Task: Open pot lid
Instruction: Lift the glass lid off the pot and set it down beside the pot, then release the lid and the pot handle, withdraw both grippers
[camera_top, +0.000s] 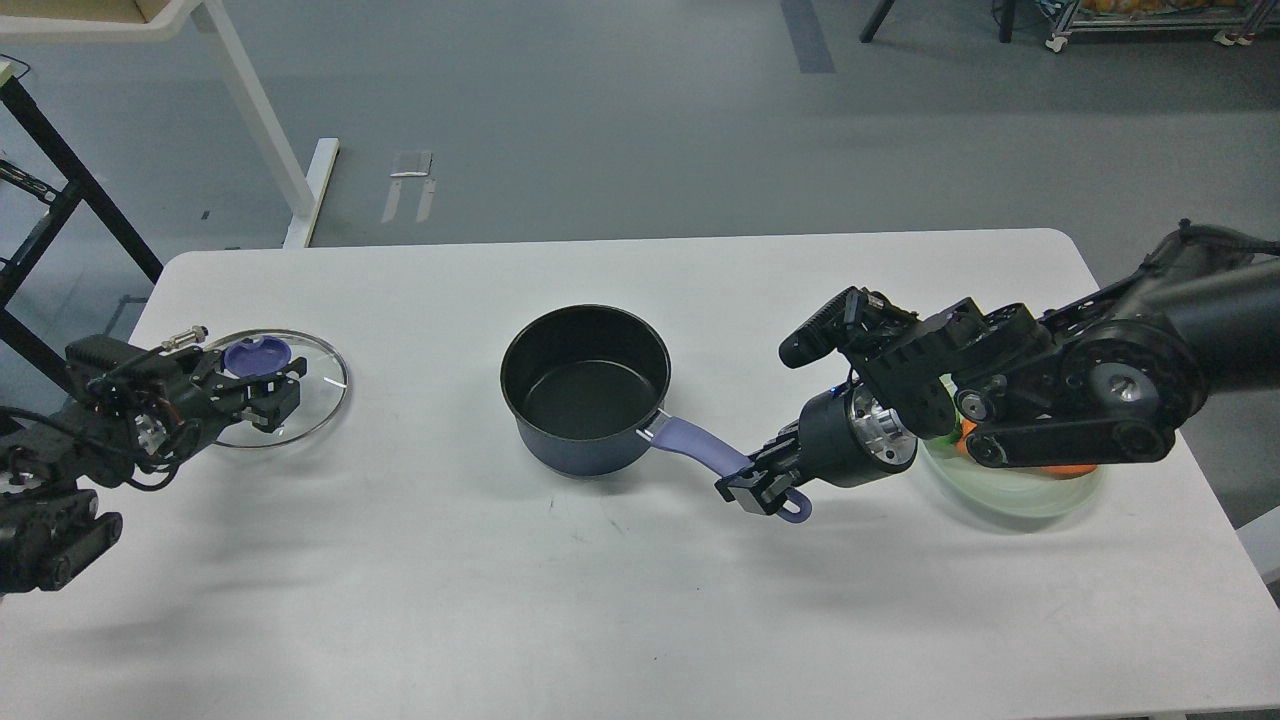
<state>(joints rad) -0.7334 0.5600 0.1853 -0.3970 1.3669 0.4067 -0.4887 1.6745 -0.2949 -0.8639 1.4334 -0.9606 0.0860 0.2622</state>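
Note:
The dark pot (585, 390) stands open in the middle of the white table (620, 600). Its purple handle (685, 440) points to the front right. My right gripper (762, 490) is shut on the handle's end. The glass lid (322, 392) with a purple knob (255, 355) is at the table's left, low over the surface or on it; I cannot tell which. My left gripper (272, 392) holds the lid at its knob, fingers closed beside the knob.
A pale green bowl (1030, 495) with something orange in it sits at the right, partly under my right arm. A black stand (60, 170) and a white table leg (260, 120) are beyond the table's left far corner.

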